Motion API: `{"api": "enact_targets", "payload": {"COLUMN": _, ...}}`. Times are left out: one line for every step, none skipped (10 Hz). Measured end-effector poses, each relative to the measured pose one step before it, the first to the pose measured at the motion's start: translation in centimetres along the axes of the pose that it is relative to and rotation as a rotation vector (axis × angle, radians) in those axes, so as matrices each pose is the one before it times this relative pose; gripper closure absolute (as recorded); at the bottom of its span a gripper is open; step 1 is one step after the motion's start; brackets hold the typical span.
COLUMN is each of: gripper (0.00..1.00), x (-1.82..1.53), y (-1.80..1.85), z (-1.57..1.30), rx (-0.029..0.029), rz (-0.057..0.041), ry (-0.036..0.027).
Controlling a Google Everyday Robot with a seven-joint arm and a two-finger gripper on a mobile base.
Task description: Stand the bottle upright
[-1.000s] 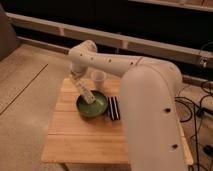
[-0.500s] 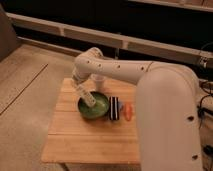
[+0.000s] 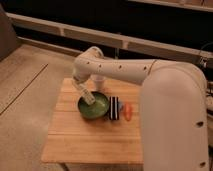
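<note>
the robot's white arm point(image 3: 165, 95) fills the right side of the view; it reaches left over the back of the desk, bends at an elbow and drops toward the bowl. under it stands a wooden slatted desk point(image 3: 90, 142), with most of its near half bare wood. a green bowl point(image 3: 101, 113) sits near the middle of the desk, toward the back. just right of the bowl, close to its rim, is a black-and-white striped block point(image 3: 115, 107), and right of that lies a small orange thing point(image 3: 128, 111) that i cannot make out. a short white cup point(image 3: 98, 81) stands behind the bowl.

the claw point(image 3: 80, 87) hangs over the bowl's back left edge, narrow and gripping the upper end of the bottle point(image 3: 88, 97). the bottle is pale and oblong, tilted, not upright. its top leans left toward the claw and its lower end is down inside the bowl.
</note>
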Motion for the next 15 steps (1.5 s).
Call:
{"api": "enact_targets", "payload": {"gripper": 0.86, "x": -0.005, "y": 0.044, "z": 0.045, "rx": -0.00045, "rz": 0.00006, "ry": 0.00066}}
{"api": "enact_targets", "payload": {"gripper": 0.86, "x": 0.082, "y": 0.076, "z": 0.036, "rx": -0.00041, "rz": 0.00352, "ry": 0.00410}}
{"api": "enact_targets", "payload": {"gripper": 0.86, "x": 0.054, "y": 0.103, "z": 0.047, "rx": -0.00158, "rz": 0.00878, "ry": 0.00315}}
{"api": "enact_targets", "payload": {"gripper": 0.86, "x": -0.385, "y": 0.317, "z": -0.316, "rx": -0.00587, "rz": 0.01628, "ry": -0.00296}}
{"api": "enact_targets", "payload": {"gripper": 0.86, "x": -0.434, "y": 0.392, "z": -0.244, "rx": -0.00495, "rz": 0.00126, "ry": -0.00164}}
{"api": "enact_targets", "payload": {"gripper": 0.86, "x": -0.586, "y": 0.616, "z": -0.336, "rx": -0.00468, "rz": -0.00723, "ry": 0.00352}}
{"api": "enact_targets", "payload": {"gripper": 0.86, "x": -0.604, "y": 0.632, "z": -0.498, "rx": -0.00311, "rz": -0.00885, "ry": 0.00669}}
{"api": "enact_targets", "payload": {"gripper": 0.86, "x": -0.300, "y": 0.200, "z": -0.504, "rx": 0.00503, "rz": -0.01051, "ry": 0.01065}}
{"api": "enact_targets", "payload": {"gripper": 0.86, "x": -0.107, "y": 0.087, "z": -0.433, "rx": 0.00539, "rz": -0.00875, "ry": 0.01154}}
{"api": "enact_targets", "payload": {"gripper": 0.86, "x": 0.086, "y": 0.143, "z": -0.546, "rx": 0.00732, "rz": -0.00950, "ry": 0.02086}}
{"api": "enact_targets", "payload": {"gripper": 0.86, "x": 0.311, "y": -0.037, "z": -0.230, "rx": 0.00340, "rz": 0.00095, "ry": 0.01149}}
{"api": "enact_targets", "payload": {"gripper": 0.86, "x": 0.488, "y": -0.132, "z": -0.185, "rx": 0.00322, "rz": 0.01398, "ry": 0.01208}}
{"api": "enact_targets", "payload": {"gripper": 0.86, "x": 0.814, "y": -0.360, "z": -0.142, "rx": 0.00578, "rz": 0.02174, "ry": 0.01616}}
{"api": "enact_targets", "payload": {"gripper": 0.86, "x": 1.088, "y": -0.378, "z": -0.138, "rx": 0.00669, "rz": 0.02650, "ry": 0.01842}}
{"api": "enact_targets", "payload": {"gripper": 0.86, "x": 0.709, "y": -0.235, "z": -0.098, "rx": 0.00051, "rz": 0.02035, "ry": 0.00468}}
